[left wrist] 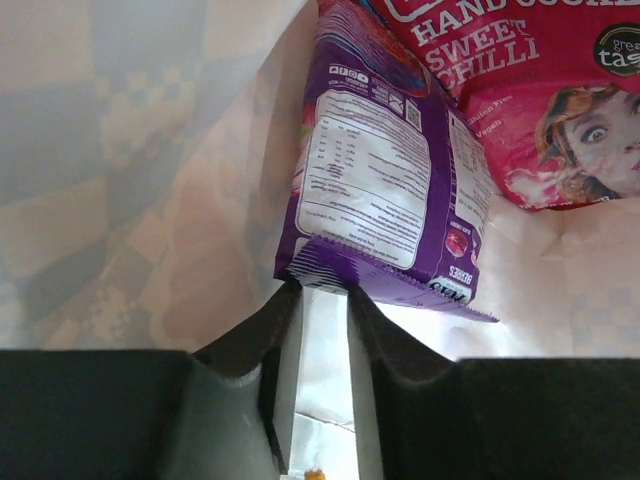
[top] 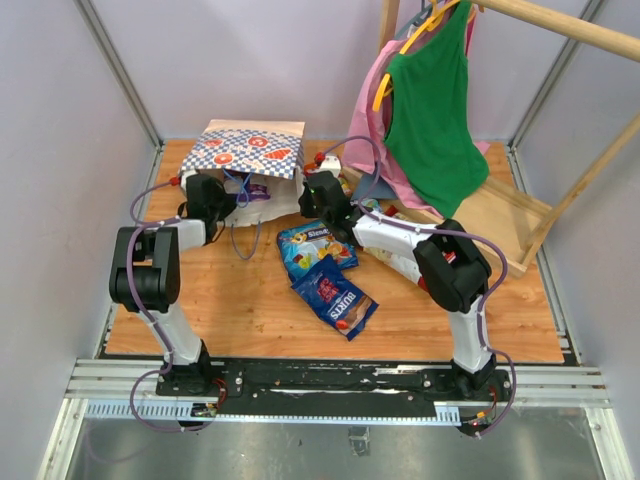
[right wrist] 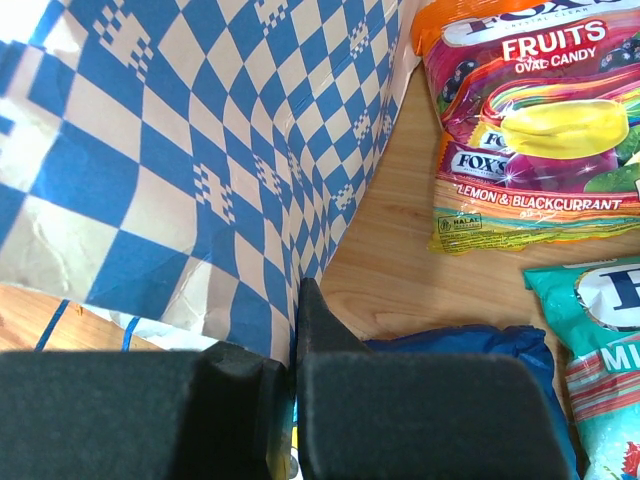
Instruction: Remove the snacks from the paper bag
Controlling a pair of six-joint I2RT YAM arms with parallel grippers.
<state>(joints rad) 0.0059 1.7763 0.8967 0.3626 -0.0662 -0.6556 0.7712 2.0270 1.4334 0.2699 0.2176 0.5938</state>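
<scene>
The paper bag (top: 250, 150) lies on its side at the back left of the wooden table, mouth toward the arms. My left gripper (left wrist: 320, 292) is inside it. Its jaws stand a little apart, and the crimped lower edge of a purple packet (left wrist: 385, 190) rests at their tips. A magenta-pink packet (left wrist: 540, 110) lies just beyond. My right gripper (right wrist: 298, 300) is shut on the checked edge of the paper bag (right wrist: 200, 130) at its mouth. Two blue packets (top: 315, 245) (top: 335, 295) lie on the table in front of the bag.
An orange-green candy packet (right wrist: 530, 120) and a teal packet (right wrist: 600, 340) lie right of the bag. A wooden rack (top: 520, 215) holds a green garment (top: 432, 110) and a pink one (top: 370, 110) at the back right. Grey walls enclose the table.
</scene>
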